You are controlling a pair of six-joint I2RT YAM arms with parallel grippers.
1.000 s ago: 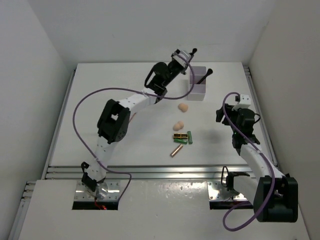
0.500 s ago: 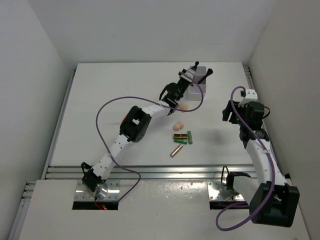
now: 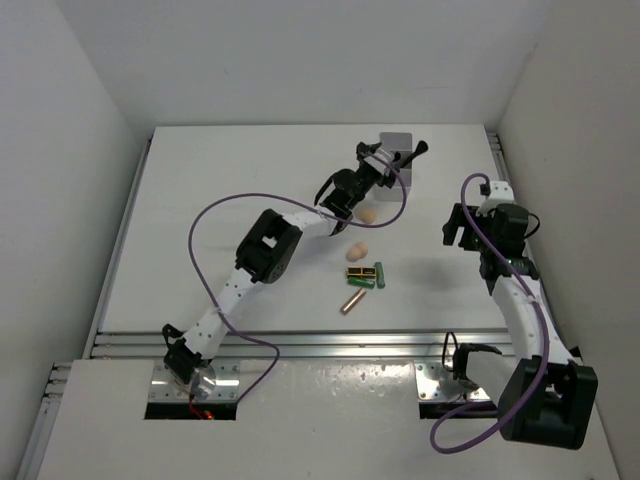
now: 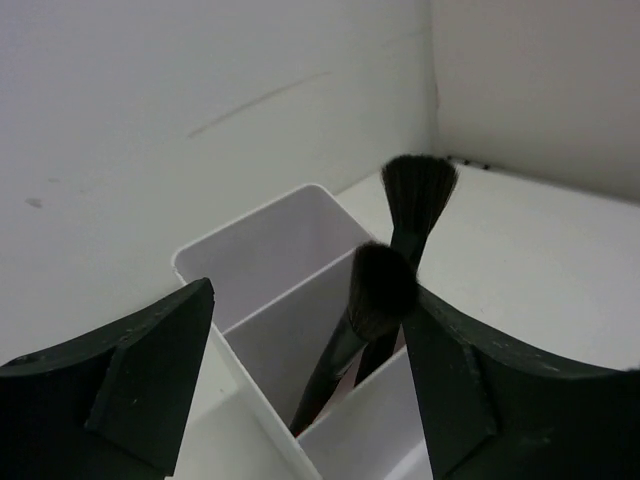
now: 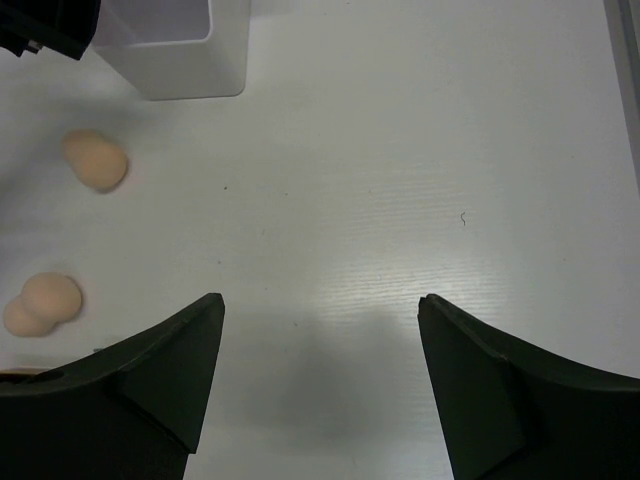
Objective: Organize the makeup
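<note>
My left gripper hangs open over the white three-compartment box at the back of the table. Two black brushes stand in its middle compartment, bristles up, and one leans out to the right. No brush is gripped between the fingers. Two peach sponges lie in front of the box. Nearer lie a gold-black tube, a green tube and a copper tube. My right gripper is open over bare table, right of the sponges.
White walls close in the table on three sides. A metal rail runs along the front edge and another along the right side. The left arm's purple cable loops over the table's left half.
The left arm reached out to the box and its gripper opened, leaving a brush standing in the compartment. The right arm rose and shifted slightly to the right, jaws a little wider.
</note>
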